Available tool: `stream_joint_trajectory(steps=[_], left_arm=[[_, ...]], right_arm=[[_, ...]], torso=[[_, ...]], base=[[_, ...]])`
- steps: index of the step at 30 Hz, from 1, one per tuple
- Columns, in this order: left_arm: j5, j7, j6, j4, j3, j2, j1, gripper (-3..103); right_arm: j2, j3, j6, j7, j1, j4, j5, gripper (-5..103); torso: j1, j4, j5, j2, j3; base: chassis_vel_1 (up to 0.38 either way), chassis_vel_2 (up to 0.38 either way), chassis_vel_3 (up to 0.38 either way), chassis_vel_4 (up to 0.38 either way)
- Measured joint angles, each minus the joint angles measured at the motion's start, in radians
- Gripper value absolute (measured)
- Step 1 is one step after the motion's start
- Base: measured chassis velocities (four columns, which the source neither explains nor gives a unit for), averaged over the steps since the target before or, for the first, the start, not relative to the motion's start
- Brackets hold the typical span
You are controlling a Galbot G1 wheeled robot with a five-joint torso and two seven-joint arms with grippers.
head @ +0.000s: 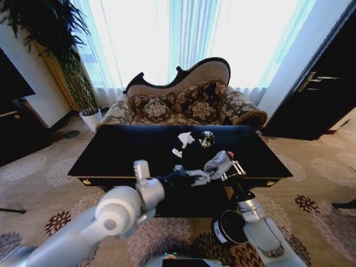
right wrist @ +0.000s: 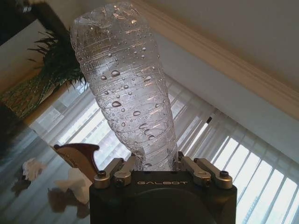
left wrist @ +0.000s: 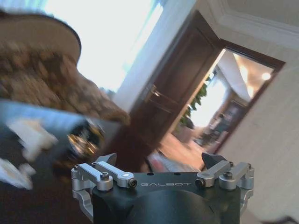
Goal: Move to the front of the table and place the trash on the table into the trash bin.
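Head view: a clear crushed bottle (head: 218, 163) is gripped in the right hand (head: 231, 168) above the desk's (head: 122, 153) front edge. The left hand (head: 194, 177), spread wide, is held beside it. A paper wad (head: 186, 138), scrap (head: 177, 152) and dark round object (head: 206, 138) lie on the desk; the bin (head: 229, 227) stands on the floor below.

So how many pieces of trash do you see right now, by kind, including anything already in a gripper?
White paper pieces on the table: 2, the crumpled wad and the smaller scrap
Dark shiny round object on the table: 1
Clear plastic bottle, held in the right gripper: 1
Total: 4
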Motion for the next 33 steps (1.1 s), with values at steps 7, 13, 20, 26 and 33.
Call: stream_joint_trajectory(steps=[7, 13, 20, 26, 33], left_arm=[[0.195, 0.095, -0.014, -0.002, -0.175, 0.154, 0.121, 100], [0.433, 0.101, -0.056, -0.002, -0.400, 0.207, 0.368, 100], [0.458, 0.075, -0.098, -0.002, -0.692, 0.205, 0.502, 100], [0.546, 0.180, -0.148, -0.001, -0.972, 0.136, 0.765, 100], [0.668, 0.344, -0.268, 0.091, -1.196, -0.030, 0.996, 100]], right_arm=[[0.023, -0.009, -0.007, 0.001, 0.016, -0.032, 0.011, 27], [0.067, 0.005, -0.032, 0.007, 0.000, -0.029, 0.029, 27], [0.083, 0.032, -0.025, 0.014, -0.032, -0.037, 0.085, 27], [0.095, 0.042, -0.048, 0.023, -0.063, -0.041, 0.180, 27], [0.104, 0.069, -0.050, 0.026, -0.093, -0.075, 0.311, 27]], torso=[[0.000, 0.0002, 0.0001, 0.000, 0.000], [0.000, 0.0004, -0.0001, 0.000, 0.000], [0.000, -0.0002, 0.0003, 0.000, 0.000], [0.000, 0.0003, -0.0001, 0.000, 0.000], [0.000, 0.0001, 0.0000, 0.000, 0.000]], base=[[0.000, 0.000, 0.000, 0.000], [0.000, 0.000, 0.000, 0.000], [0.000, 0.000, 0.000, 0.000], [0.000, 0.000, 0.000, 0.000], [0.000, 0.000, 0.000, 0.000]])
